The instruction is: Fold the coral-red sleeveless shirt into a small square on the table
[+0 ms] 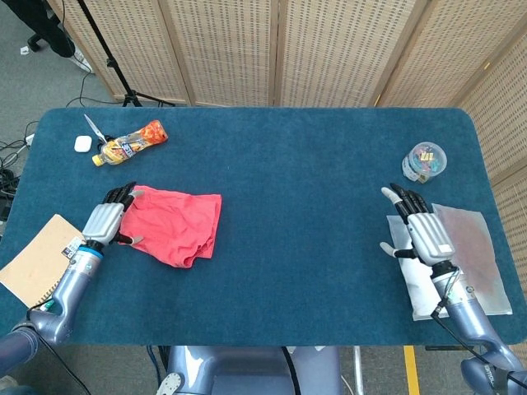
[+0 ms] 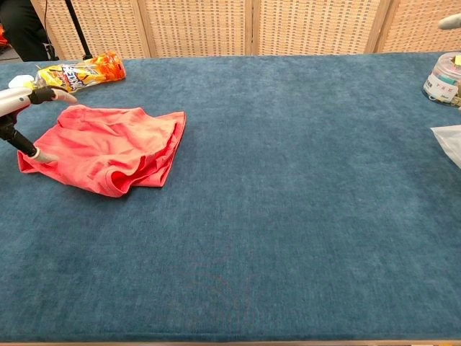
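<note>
Setting: a table [image 1: 272, 164] covered in dark teal cloth, with wicker screen panels [image 1: 222, 49] standing behind it.

Left hand: the left hand [image 1: 107, 218] sits at the left edge of the shirt, fingers spread and holding nothing; in the chest view its thumb tip touches the fabric's left corner while the other fingers reach over the top edge.

Shirt: the coral-red sleeveless shirt [image 1: 177, 224] lies on the left part of the table, already doubled over into a rough, uneven bundle; the layers are puffy and the lower edge curls.

Right hand: the right hand [image 1: 422, 230] hovers flat and open, palm down, well apart from the shirt, above a clear plastic sheet [image 1: 473, 255] at the right side.

Nearby clutter: a drink bottle [image 1: 132, 144], a small white case [image 1: 81, 143] and scissors [image 1: 95, 127] lie beyond the left hand; a cardboard piece [image 1: 41, 257] lies near its forearm; a clear tub of small coloured items [image 1: 425, 160] stands near the right hand.

Progress judged: folded partway, not yet a small neat square.

Risk, slipping layers: a pinch on the top layer alone would likely peel it and undo the fold.

Risk, dragging: with one hand working, the bundle may slide on the cloth instead of folding, since nothing pins the far side.

Risk, skew: the uneven edges could give a lopsided result unless smoothed first.

Risk, clutter: a wide sweep to the rear-left could knock the drink bottle or scissors.
</note>
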